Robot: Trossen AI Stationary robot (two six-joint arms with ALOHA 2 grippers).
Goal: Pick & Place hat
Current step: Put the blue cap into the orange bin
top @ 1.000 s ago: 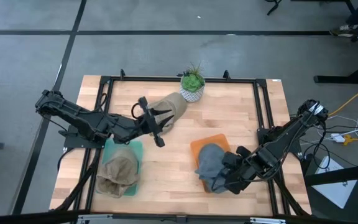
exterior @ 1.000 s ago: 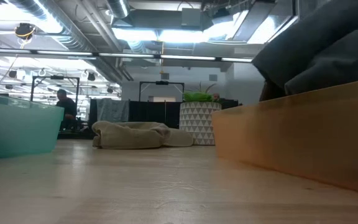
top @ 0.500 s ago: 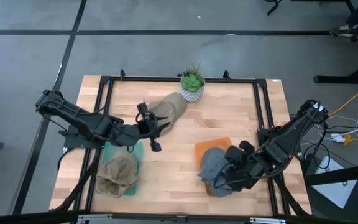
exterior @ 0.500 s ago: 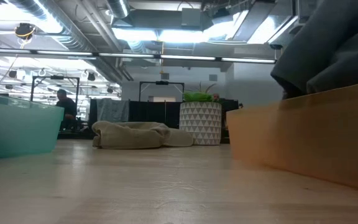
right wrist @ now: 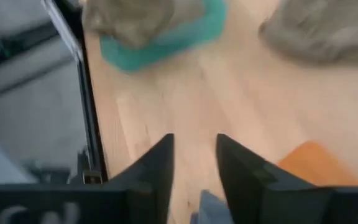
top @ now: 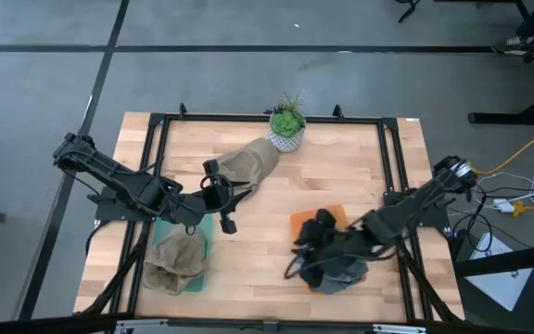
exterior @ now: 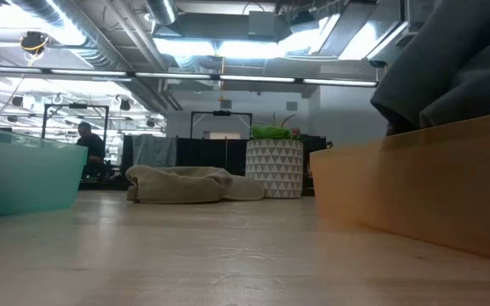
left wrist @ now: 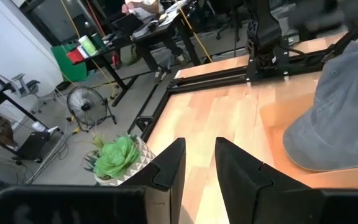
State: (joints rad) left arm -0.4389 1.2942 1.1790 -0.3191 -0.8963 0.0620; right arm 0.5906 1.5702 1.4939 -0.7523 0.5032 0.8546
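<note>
A wooden table (top: 341, 181) seen from above. The right gripper (top: 306, 252) sits over a grey hat (top: 346, 271) on an orange tray (top: 306, 221) at five o'clock; its fingers (right wrist: 157, 168) stand slightly apart, and whether they grip the hat I cannot tell. The left gripper (top: 222, 197), near centre, is narrowly parted and empty. A tan hat (top: 248, 165) lies beside a potted plant (top: 287, 123) at twelve o'clock. Another tan hat (top: 174, 260) fills a teal tray (top: 204, 223) at seven o'clock.

Even bright overhead light, ceiling strip lights (exterior: 228, 47) glaring in low view, right wrist view motion-blurred, soft shadows
</note>
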